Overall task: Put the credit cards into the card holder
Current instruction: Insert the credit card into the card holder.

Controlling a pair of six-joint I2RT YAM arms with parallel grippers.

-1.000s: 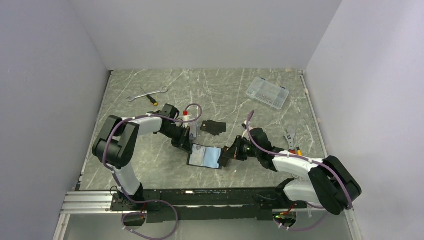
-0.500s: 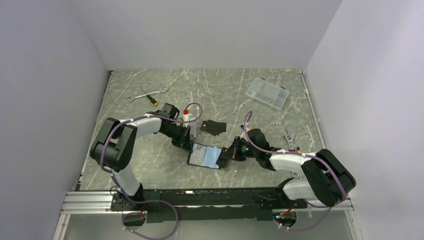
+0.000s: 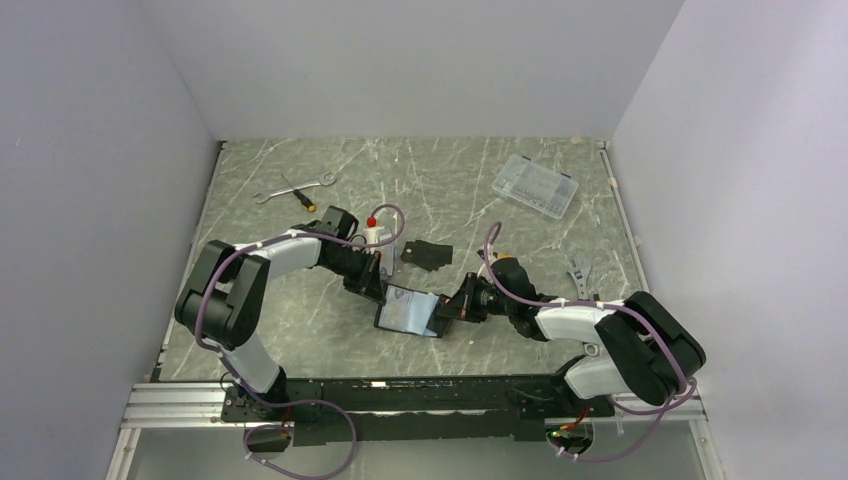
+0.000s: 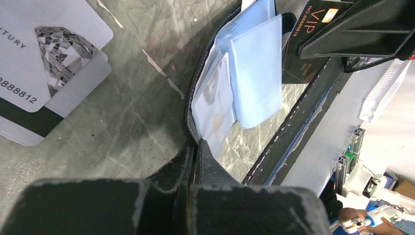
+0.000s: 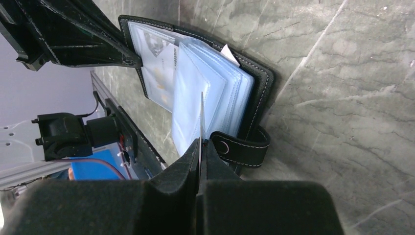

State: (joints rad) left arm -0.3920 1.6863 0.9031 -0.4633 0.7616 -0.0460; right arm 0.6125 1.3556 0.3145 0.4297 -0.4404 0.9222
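The card holder [image 3: 408,310] lies open on the table, black outside with pale blue sleeves [image 4: 254,73] fanned up. My left gripper [image 4: 195,146] is shut on its near black edge; the right wrist view shows that gripper [image 5: 132,61] at the holder's far-left rim. My right gripper [image 5: 202,143] is shut on a thin credit card [image 5: 201,117], seen edge-on, its front edge among the sleeves [image 5: 215,83]. From the left wrist view that card [image 4: 313,44] is black with "VIP" on it. Two silver-grey credit cards [image 4: 44,63] lie stacked on the table beside the holder. The snap tab [image 5: 242,144] curls beside my right fingers.
A flat black piece [image 3: 427,254] lies just behind the holder. A wrench and screwdriver [image 3: 292,188] sit at the back left, a clear plastic box [image 3: 535,185] at the back right, more tools [image 3: 580,275] at the right. The table's front rail [image 4: 313,127] runs close by.
My right gripper has moved left with the card, toward and into the holder's sleeves. The left gripper has kept its hold in the same place.
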